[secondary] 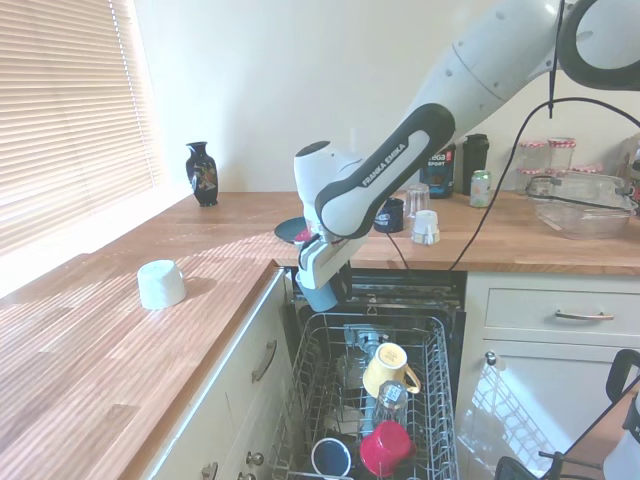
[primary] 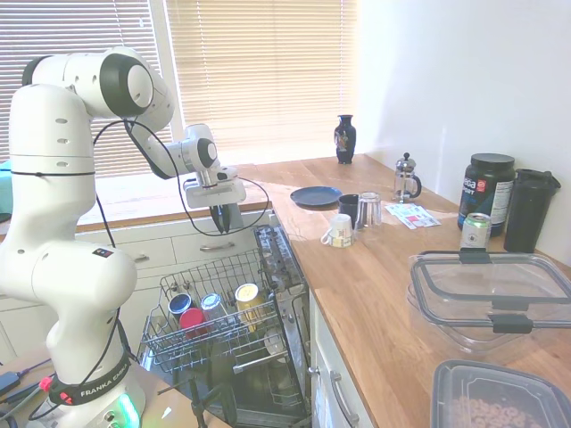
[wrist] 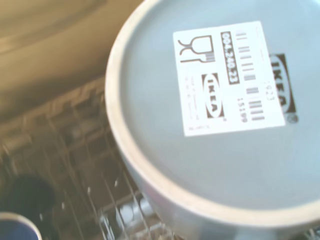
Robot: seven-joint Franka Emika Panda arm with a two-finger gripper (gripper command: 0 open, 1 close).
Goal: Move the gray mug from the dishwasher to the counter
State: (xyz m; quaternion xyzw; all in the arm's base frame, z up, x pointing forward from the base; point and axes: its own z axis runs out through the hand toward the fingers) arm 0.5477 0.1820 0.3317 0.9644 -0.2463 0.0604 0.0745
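The gray mug hangs above the back of the dishwasher's wire rack, just off the counter edge. My gripper is shut on it. In the first exterior view the gripper hovers over the open dishwasher, and the mug shows only as a dark shape between the fingers. The mug's base, with a white IKEA label, fills the wrist view, with blurred rack wires behind it.
In the rack sit a yellow cup, a red cup and a blue cup. On the counter are a white mug, black vase, blue plate, black mug, glass, patterned mug and plastic containers.
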